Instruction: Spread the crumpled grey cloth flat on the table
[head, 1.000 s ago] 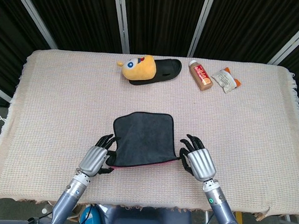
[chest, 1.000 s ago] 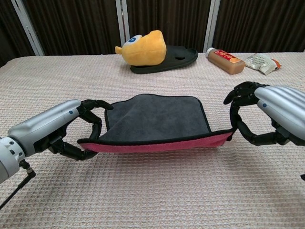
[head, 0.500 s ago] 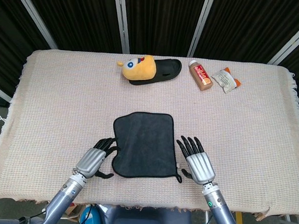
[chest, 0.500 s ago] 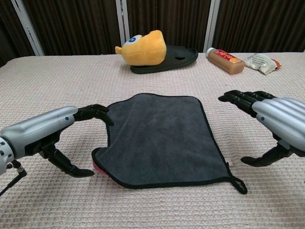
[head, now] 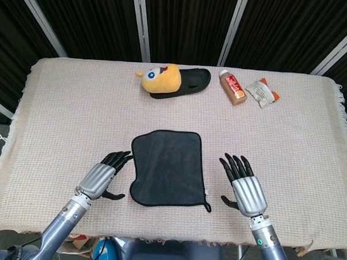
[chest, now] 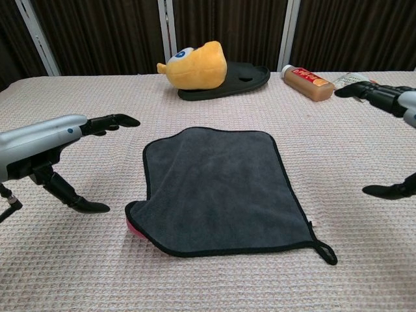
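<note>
Head view, grey cloth (head: pixel 167 168): lies flat on the counter (head: pixel 59 119), between both hands, touching neither.
Head view, left hand (head: pixel 102 177): fingers apart, empty.
Head view, right hand (head: pixel 245 185): fingers spread, empty.
Chest view, cloth: near-left corner slightly lifted, pink underside showing.

Head view: high, steep down. Chest view: low, forward, nearer. Shared: table (head: pixel 59 113).

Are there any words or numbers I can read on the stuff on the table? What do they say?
None can be read.
Bottle: it has a red label, but the print is too small and blurred.
Snack packet: markings too blurred to read.
Slipper: only a cartoon face, no words.
Cloth: plain grey, no writing.
</note>
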`<action>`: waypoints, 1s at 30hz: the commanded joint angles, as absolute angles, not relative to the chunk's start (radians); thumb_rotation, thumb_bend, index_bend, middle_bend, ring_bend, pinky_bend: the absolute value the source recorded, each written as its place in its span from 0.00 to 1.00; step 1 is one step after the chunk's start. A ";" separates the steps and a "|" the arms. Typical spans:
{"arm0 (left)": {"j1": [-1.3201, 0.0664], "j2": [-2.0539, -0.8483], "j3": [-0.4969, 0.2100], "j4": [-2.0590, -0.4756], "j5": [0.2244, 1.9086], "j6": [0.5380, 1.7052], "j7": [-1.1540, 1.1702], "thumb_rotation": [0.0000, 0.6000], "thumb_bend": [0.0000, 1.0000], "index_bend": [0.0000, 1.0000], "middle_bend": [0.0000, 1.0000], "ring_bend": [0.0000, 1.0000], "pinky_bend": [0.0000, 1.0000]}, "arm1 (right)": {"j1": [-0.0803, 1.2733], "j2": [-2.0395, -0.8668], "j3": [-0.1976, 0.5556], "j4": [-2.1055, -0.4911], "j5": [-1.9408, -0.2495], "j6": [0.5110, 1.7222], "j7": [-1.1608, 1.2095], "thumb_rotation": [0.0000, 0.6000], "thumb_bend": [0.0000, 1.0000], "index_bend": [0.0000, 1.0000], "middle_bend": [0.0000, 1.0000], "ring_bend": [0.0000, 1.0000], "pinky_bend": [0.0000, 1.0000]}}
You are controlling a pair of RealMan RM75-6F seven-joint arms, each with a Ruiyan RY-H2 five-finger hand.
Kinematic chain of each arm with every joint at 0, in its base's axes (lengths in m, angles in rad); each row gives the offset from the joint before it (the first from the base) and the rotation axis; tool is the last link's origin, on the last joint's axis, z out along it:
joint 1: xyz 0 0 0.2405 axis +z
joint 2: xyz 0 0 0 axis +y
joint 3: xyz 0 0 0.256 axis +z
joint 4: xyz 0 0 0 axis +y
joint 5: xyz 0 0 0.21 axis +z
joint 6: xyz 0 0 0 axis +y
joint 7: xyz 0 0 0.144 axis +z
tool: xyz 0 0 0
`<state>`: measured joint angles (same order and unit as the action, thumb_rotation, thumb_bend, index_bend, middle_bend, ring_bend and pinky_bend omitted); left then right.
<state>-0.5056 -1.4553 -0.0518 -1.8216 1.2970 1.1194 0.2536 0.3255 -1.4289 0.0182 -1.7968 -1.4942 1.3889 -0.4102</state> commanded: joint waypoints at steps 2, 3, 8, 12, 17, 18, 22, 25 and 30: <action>-0.525 -1.456 -0.074 -1.777 1.295 1.125 0.318 1.00 0.00 0.09 0.00 0.00 0.00 | 0.296 -1.395 0.034 -1.809 -1.470 1.417 -0.372 1.00 0.16 0.00 0.00 0.00 0.00; -0.533 -1.465 -0.083 -1.752 1.300 1.131 0.339 1.00 0.01 0.11 0.00 0.00 0.00 | 0.289 -1.392 0.044 -1.799 -1.458 1.428 -0.360 1.00 0.16 0.00 0.00 0.00 0.00; -0.572 -1.537 -0.129 -1.615 1.305 1.149 0.419 1.00 0.05 0.28 0.04 0.00 0.00 | 0.269 -1.387 0.068 -1.741 -1.437 1.446 -0.266 1.00 0.16 0.00 0.00 0.00 0.00; -0.609 -1.593 -0.160 -1.529 1.285 1.139 0.480 1.00 0.09 0.40 0.04 0.00 0.00 | 0.268 -1.384 0.086 -1.689 -1.458 1.458 -0.200 1.00 0.16 0.00 0.00 0.00 0.00; -0.667 -1.680 -0.198 -1.414 1.235 1.107 0.569 1.00 0.09 0.42 0.05 0.00 0.00 | 0.265 -1.384 0.101 -1.633 -1.475 1.472 -0.139 1.00 0.16 0.00 0.00 0.00 0.00; -0.677 -1.696 -0.203 -1.393 1.229 1.105 0.582 1.00 0.09 0.43 0.06 0.00 0.00 | 0.264 -1.384 0.103 -1.625 -1.475 1.471 -0.126 1.00 0.16 0.00 0.00 0.00 0.00; -0.716 -1.760 -0.220 -1.303 1.215 1.092 0.618 1.00 0.09 0.45 0.06 0.00 0.00 | 0.265 -1.382 0.115 -1.597 -1.458 1.455 -0.063 1.00 0.16 0.00 0.00 0.00 0.00; -0.734 -1.794 -0.228 -1.253 1.208 1.089 0.626 1.00 0.09 0.45 0.07 0.00 0.00 | 0.267 -1.386 0.121 -1.575 -1.449 1.442 -0.034 1.00 0.16 0.00 0.00 0.00 0.00; -0.756 -1.831 -0.231 -1.193 1.198 1.080 0.635 1.00 0.09 0.45 0.06 0.00 0.00 | 0.274 -1.395 0.130 -1.547 -1.445 1.425 -0.005 1.00 0.16 0.00 0.00 0.00 0.00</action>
<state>-0.7479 -1.8199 -0.2282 -1.2061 1.2028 1.0836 0.6315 0.2720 -1.3930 0.1276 -1.5491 -1.4457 1.4270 -0.0070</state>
